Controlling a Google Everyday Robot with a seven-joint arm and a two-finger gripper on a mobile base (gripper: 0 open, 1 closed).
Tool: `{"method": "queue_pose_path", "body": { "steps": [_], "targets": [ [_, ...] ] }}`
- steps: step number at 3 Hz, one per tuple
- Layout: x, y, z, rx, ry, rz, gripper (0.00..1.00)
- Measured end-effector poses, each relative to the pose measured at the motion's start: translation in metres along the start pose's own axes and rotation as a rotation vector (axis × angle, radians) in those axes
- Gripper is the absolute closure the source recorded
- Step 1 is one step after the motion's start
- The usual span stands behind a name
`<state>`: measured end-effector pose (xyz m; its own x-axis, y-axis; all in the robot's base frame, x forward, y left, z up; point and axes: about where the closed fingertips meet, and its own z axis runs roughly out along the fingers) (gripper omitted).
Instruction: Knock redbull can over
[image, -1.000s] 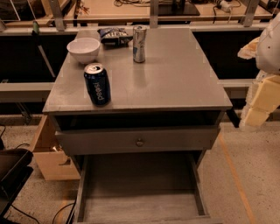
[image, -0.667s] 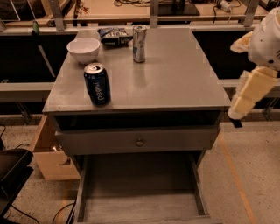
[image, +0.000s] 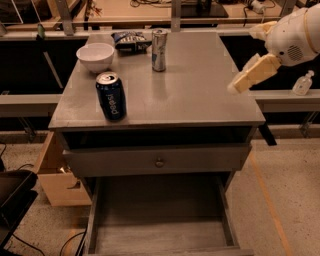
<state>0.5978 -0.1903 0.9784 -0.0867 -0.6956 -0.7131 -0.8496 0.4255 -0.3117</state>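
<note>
The redbull can (image: 159, 44), slim and silver-grey with bluish markings, stands upright at the back middle of the grey table top (image: 200, 95). My gripper (image: 239, 86) hangs at the end of the white arm over the table's right edge, pointing down and left. It is well to the right of the redbull can, in front of it, and does not touch it.
A dark blue Pepsi can (image: 111, 96) stands upright near the table's front left. A white bowl (image: 95, 56) and a dark snack bag (image: 129, 41) sit at the back left. The bottom drawer (image: 160, 225) is pulled open. A cardboard box (image: 56, 176) stands at left, and a small bottle (image: 303, 83) on the right ledge.
My gripper has moved back and to the left, from beside the table's right side to over its right edge. The cans, bowl and bag have not moved.
</note>
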Motion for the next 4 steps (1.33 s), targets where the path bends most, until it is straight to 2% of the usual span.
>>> {"method": "queue_pose_path", "body": {
  "steps": [1,2,3,4],
  "targets": [
    [-0.03,-0.05,0.023,0.109,-0.2,0.036,0.0],
    [-0.037,-0.07,0.023,0.18,-0.232,0.046,0.0],
    [-0.037,-0.07,0.023,0.18,-0.232,0.046,0.0],
    [-0.042,-0.07,0.05,0.145,-0.284,0.095,0.0]
  ]
}}
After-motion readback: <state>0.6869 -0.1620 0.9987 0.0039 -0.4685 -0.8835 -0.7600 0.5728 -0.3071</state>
